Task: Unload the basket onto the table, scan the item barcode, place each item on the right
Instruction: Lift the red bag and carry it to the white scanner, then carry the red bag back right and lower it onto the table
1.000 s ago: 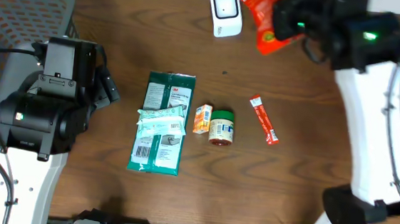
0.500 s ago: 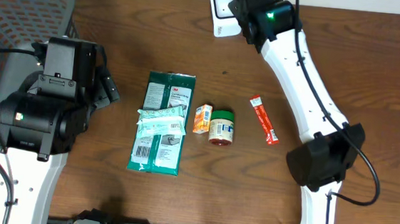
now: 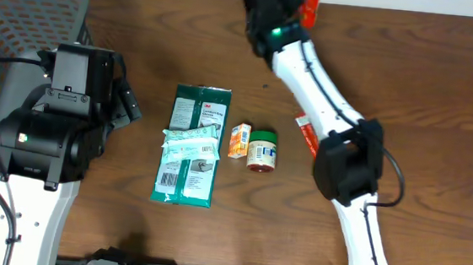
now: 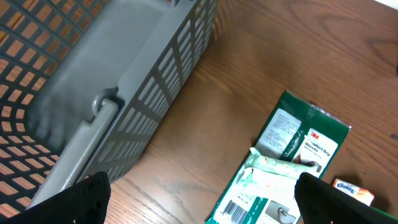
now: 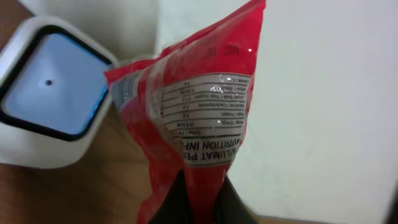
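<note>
Right fingers (image 5: 168,206) are pinched shut on the bottom edge of the red snack packet (image 5: 199,106). The packet is upright, printed nutrition panel toward the wrist camera, up at the table's far edge just beside the white scanner (image 5: 46,102). From overhead only a red corner (image 3: 308,3) shows past the right arm (image 3: 309,70). Left fingers (image 4: 87,198) are spread wide, holding nothing, over the table (image 4: 205,124) between grey basket (image 4: 124,81) and green gloves pack (image 4: 298,143). Mid-table lie a small orange box (image 3: 239,139), jar (image 3: 261,150) and red stick sachet (image 3: 307,136).
</note>
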